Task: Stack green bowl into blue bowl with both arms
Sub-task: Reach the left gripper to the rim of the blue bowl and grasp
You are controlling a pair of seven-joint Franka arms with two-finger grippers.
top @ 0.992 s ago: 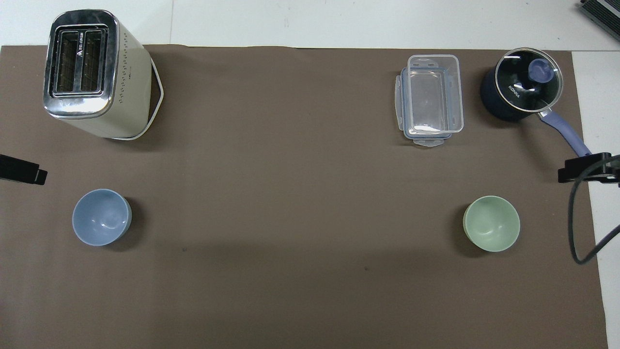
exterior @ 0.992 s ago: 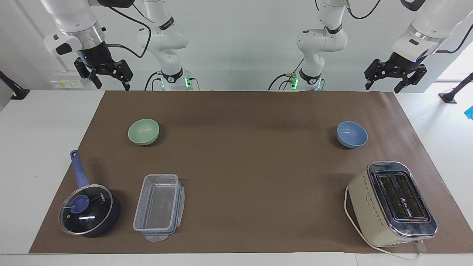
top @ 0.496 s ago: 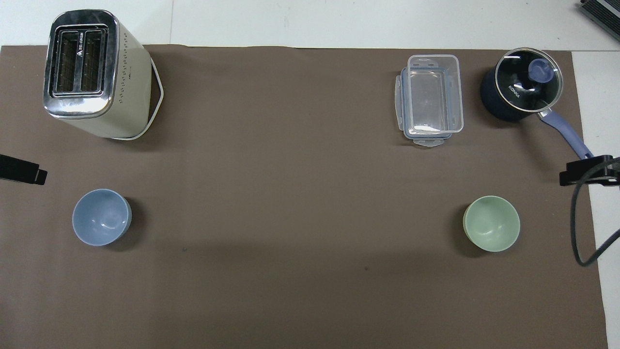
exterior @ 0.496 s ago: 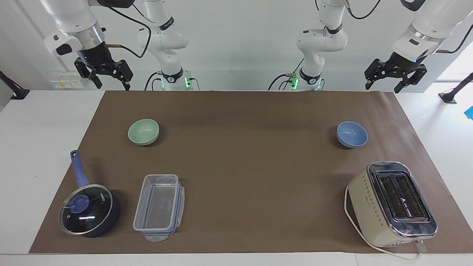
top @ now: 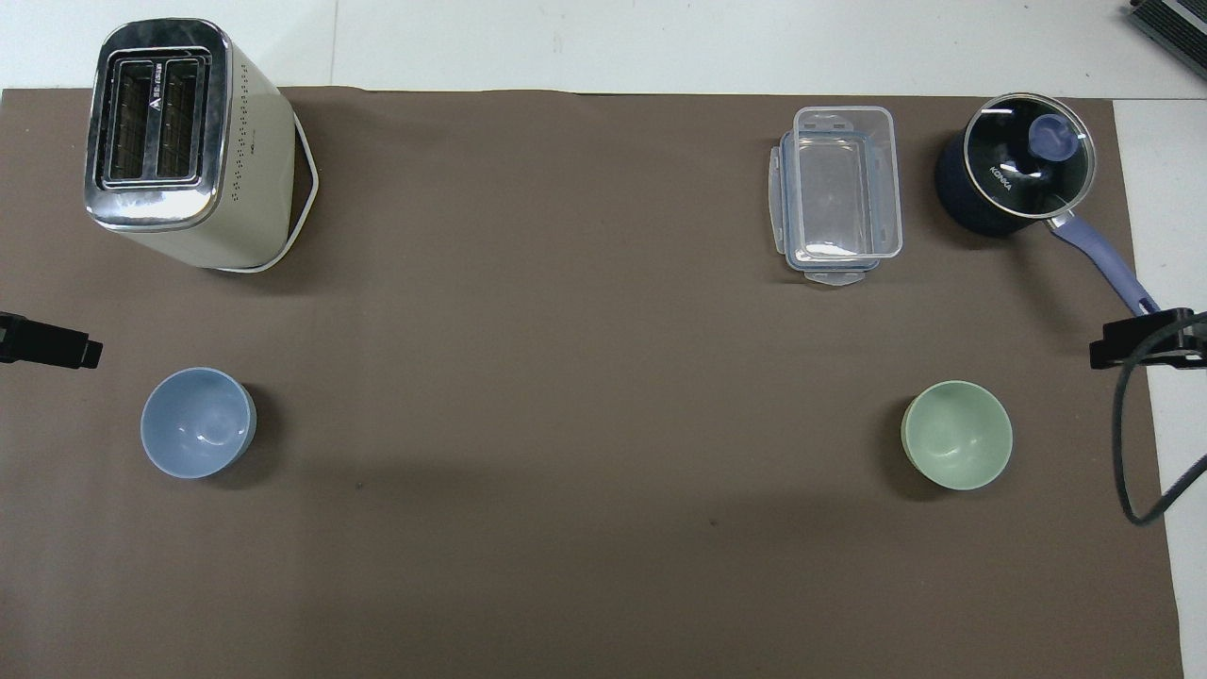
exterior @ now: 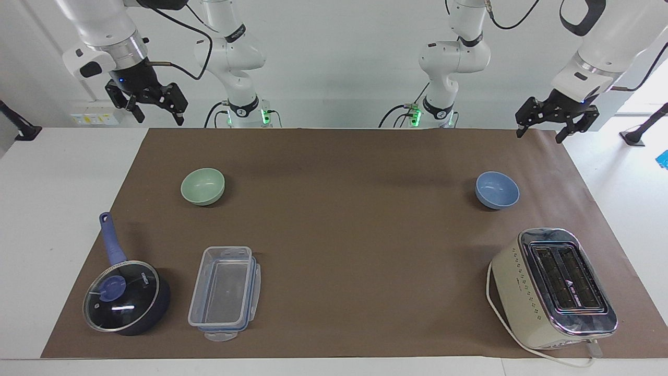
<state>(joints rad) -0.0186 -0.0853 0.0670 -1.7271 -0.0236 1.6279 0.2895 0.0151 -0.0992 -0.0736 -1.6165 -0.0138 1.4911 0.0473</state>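
Facing view: left gripper point(exterior: 539, 133) and right gripper point(exterior: 159, 118) hang up in the air at the robots' edge of the mat, both spread wide, holding nothing. Green bowl point(exterior: 203, 186) sits upright at the right arm's end, blue bowl point(exterior: 497, 190) at the left arm's end, well apart. Overhead view: green bowl point(top: 957, 435) nearer the robots than the saucepan point(top: 1015, 178); blue bowl point(top: 198, 422) nearer than the toaster point(top: 189, 146).
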